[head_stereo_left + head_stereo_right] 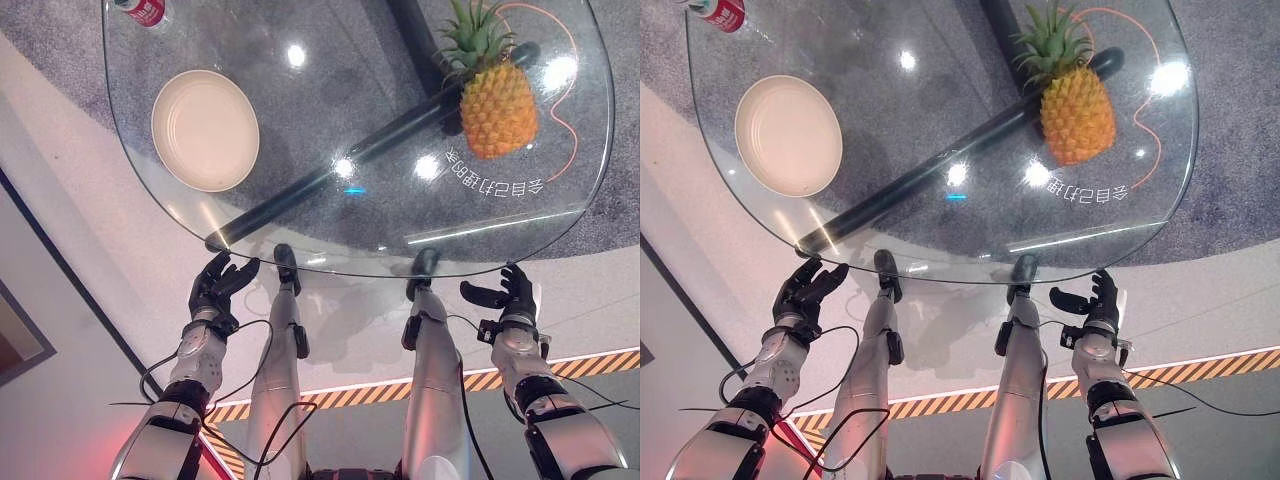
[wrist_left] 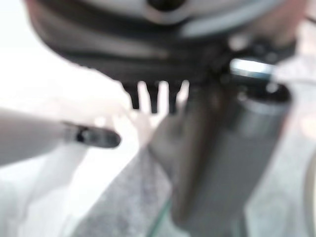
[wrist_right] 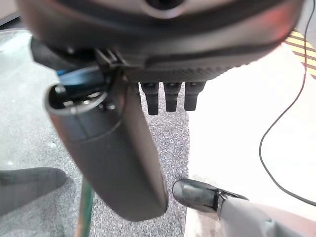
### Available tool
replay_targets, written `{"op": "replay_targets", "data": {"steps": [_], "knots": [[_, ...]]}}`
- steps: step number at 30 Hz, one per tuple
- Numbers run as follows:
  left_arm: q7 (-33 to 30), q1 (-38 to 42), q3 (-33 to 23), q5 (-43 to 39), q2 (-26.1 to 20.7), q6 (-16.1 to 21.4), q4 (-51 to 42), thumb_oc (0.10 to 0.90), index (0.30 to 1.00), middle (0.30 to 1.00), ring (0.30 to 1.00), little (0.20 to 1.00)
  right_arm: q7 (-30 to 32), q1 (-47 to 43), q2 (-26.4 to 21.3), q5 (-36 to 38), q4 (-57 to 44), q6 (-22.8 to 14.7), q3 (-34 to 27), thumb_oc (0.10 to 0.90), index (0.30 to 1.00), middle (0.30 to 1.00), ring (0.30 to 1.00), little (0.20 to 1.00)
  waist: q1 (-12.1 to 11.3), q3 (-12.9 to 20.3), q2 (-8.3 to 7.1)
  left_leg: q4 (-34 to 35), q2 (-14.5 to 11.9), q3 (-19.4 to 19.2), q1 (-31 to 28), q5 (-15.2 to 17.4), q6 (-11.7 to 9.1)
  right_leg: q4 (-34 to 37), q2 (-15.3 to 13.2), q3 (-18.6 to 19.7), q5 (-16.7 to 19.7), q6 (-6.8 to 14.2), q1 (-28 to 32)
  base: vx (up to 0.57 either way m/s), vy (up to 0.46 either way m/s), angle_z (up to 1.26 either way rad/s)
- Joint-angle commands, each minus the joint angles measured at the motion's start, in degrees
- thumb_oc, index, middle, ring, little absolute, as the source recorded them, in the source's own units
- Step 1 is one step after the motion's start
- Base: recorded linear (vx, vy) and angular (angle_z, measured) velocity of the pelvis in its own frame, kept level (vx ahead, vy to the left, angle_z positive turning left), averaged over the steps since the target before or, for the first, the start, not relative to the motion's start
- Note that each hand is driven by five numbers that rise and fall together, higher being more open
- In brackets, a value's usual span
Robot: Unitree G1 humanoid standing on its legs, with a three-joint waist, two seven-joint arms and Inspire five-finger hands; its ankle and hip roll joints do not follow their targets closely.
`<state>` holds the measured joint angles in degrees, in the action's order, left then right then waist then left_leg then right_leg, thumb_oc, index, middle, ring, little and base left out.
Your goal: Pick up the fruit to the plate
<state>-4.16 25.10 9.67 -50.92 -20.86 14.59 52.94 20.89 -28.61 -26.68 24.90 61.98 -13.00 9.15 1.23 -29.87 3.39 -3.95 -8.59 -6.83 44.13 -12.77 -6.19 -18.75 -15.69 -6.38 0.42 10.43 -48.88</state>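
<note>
Overhead, a glass table [image 1: 560, 215] carries a pineapple [image 1: 497, 105] lying on its far right, crown pointing away from the robot, well apart from the plate [image 1: 205, 130] at left. Both the left hand [image 1: 215, 287] and right hand [image 1: 507, 293] hover spread, empty, at the near edge.

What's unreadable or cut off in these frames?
- Red-labelled bottle: cut by the top edge of both eye views; its upper part is unseen.
- Left hand: its wrist view is blurred, so finger detail is lost there.
- Pineapple: its far side faces away from the head camera.
- Plate: nothing hidden.
</note>
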Motion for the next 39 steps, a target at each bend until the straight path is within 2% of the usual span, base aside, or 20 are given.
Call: {"op": "replay_targets", "data": {"steps": [1, 9, 13, 14, 17, 18, 21, 24, 28, 31, 32, 35, 39], "knots": [[-5.95, 0.96, -2.87, 0.73, -5.08, -0.37, 7.62, 0.8, 0.9, 0.9, 0.9, 0.9, 4.92, 2.63, -4.22, 0.61, -0.52, -1.07, -0.78, 0.8, 0.9, 0.9, 0.9, 0.9, -0.58, 0.08, -1.92, -8.35, -1.98, 4.4, 1.39, 7.23, -3.05, 3.21, -0.81, -2.96, 7.68, 1.2, -0.32, 0.0, 0.0, 0.0], [-5.02, 1.32, -2.27, 0.84, -6.13, -1.06, 8.97, 0.8, 0.9, 0.9, 0.9, 0.9, 12.67, 3.07, -7.59, 2.83, 4.83, 1.47, -3.81, 0.8, 0.9, 0.9, 0.9, 0.9, -0.69, 0.08, -2.02, -7.42, -1.9, 4.23, 0.67, 7.11, -2.75, 4.1, -0.76, -3.4, 8.2, 1.41, 0.3, 0.0, 0.0, 0.0], [-4.67, 1.43, -1.6, 0.63, -6.8, -1.14, 9.37, 0.8, 0.9, 0.9, 0.9, 0.9, 17.93, 2.23, -10.55, 5.54, 7.3, 0.88, -6.46, 0.8, 0.9, 0.9, 0.9, 0.9, -0.97, 0.08, -1.96, -7.48, -1.81, 4.35, 0.74, 7.3, -2.52, 4.18, -0.96, -3.77, 8.41, 1.61, 0.34, 0.01, -0.029, 0.04], [-4.85, 1.51, -1.26, 0.84, -6.87, -1.18, 9.38, 0.8, 0.9, 0.9, 0.9, 0.9, 20.02, 1.84, -11.51, 6.67, 7.89, -0.65, -7.47, 0.8, 0.9, 0.9, 0.9, 0.9, -1.07, 0.08, -1.95, -7.54, -1.72, 4.48, 0.77, 7.35, -2.45, 4.25, -0.98, -3.85, 8.51, 1.63, 0.38, 0.02, -0.049, 0.03], [-5.0, 1.44, -0.89, 0.84, -6.99, -1.35, 9.28, 0.8, 0.9, 0.9, 0.9, 0.9, 22.84, 1.24, -13.03, 6.3, 7.33, -2.06, -8.55, 0.8, 0.9, 0.9, 0.9, 0.9, -1.17, 0.08, -1.97, -7.52, -1.63, 4.6, 0.67, 7.38, -2.4, 4.56, -1.07, -4.06, 8.73, 1.78, 0.59, 0.01, -0.013, 0.0], [-5.32, 1.49, -0.56, 0.76, -7.11, -1.47, 9.01, 0.8, 0.9, 0.9, 0.9, 0.9, 26.29, -0.17, -14.58, 5.85, 5.54, -3.1, -8.93, 0.8, 0.9, 0.9, 0.9, 0.9, -1.22, 0.08, -2.04, -7.43, -1.61, 4.69, 0.69, 7.36, -2.39, 4.75, -1.1, -4.17, 8.88, 1.86, 0.62, 0.0, 0.0, 0.0], [-5.71, 1.44, -0.16, 0.98, -7.28, -1.67, 8.41, 0.8, 0.9, 0.9, 0.9, 0.9, 31.49, -1.99, -16.58, 4.99, 2.36, -3.57, -9.27, 0.8, 0.9, 0.9, 0.9, 0.9, -1.32, 0.08, -2.16, -7.29, -1.45, 4.77, 0.64, 7.34, -2.34, 4.97, -1.15, -4.49, 8.99, 1.91, 0.81, 0.0, 0.0, 0.0], [-5.91, 1.49, 0.04, 1.08, -7.31, -1.8, 8.09, 0.8, 0.9, 0.9, 0.9, 0.9, 34.25, -3.22, -17.63, 4.84, 0.1, -3.67, -9.43, 0.8, 0.9, 0.9, 0.9, 0.9, -1.31, 0.08, -2.2, -7.0, -1.37, 4.85, 0.61, 7.2, -2.35, 5.15, -1.08, -4.6, 9.09, 1.92, 0.84, 0.0, 0.0, 0.0], [-6.69, 0.8, 0.39, 1.5, -7.35, -2.09, 6.41, 0.8, 0.9, 0.9, 0.9, 0.9, 39.16, -4.66, -18.86, 8.62, -7.41, -5.16, -9.83, 0.8, 0.9, 0.9, 0.9, 0.9, -1.3, 0.08, -2.37, -6.08, -1.34, 4.93, 0.47, 6.94, -2.34, 5.68, -0.98, -4.83, 9.28, 1.89, 0.88, 0.0, 0.0, 0.0], [-7.03, 0.34, 0.55, 1.07, -7.39, -1.95, 5.96, 0.8, 0.9, 0.9, 0.9, 0.9, 42.82, -4.94, -19.45, 8.44, -13.14, -6.41, -9.68, 0.8, 0.9, 0.9, 0.9, 0.9, -1.14, 0.08, -2.42, -5.81, -1.21, 5.04, 0.59, 6.73, -2.31, 5.73, -1.0, -4.83, 9.39, 1.79, 0.68, 0.0, 0.012, 0.0], [-7.25, -0.19, 0.41, 1.1, -7.09, -1.74, 5.54, 0.8, 0.9, 0.9, 0.9, 0.9, 45.56, -5.09, -19.73, 7.58, -17.49, -6.71, -9.65, 0.8, 0.9, 0.9, 0.9, 0.9, -1.0, 0.08, -2.41, -5.69, -1.08, 5.05, 0.68, 6.7, -2.27, 5.89, -1.0, -4.81, 9.4, 1.75, 0.61, 0.0, 0.044, 0.0], [-7.09, -0.88, 0.25, 1.05, -6.83, -1.5, 5.27, 0.8, 0.9, 0.9, 0.9, 0.9, 48.2, -5.88, -20.27, 5.05, -22.38, -9.3, -10.51, 0.8, 0.9, 0.9, 0.9, 0.9, -0.93, 0.08, -2.24, -5.4, -1.05, 5.04, 0.53, 6.59, -2.22, 5.99, -1.03, -4.71, 9.37, 1.79, 0.63, 0.01, 0.041, -0.01], [-6.57, -1.71, -0.59, 1.33, -5.94, -1.34, 5.06, 0.8, 0.9, 0.9, 0.9, 0.9, 52.48, -6.97, -20.61, -6.19, -36.35, -9.61, -10.97, 0.8, 0.9, 0.9, 0.9, 0.9, -0.62, 0.08, -1.8, -4.54, -0.76, 4.92, 0.1, 6.18, -1.97, 6.1, -1.02, -4.4, 9.23, 1.84, 0.61, 0.0, 0.062, -0.01]]}}
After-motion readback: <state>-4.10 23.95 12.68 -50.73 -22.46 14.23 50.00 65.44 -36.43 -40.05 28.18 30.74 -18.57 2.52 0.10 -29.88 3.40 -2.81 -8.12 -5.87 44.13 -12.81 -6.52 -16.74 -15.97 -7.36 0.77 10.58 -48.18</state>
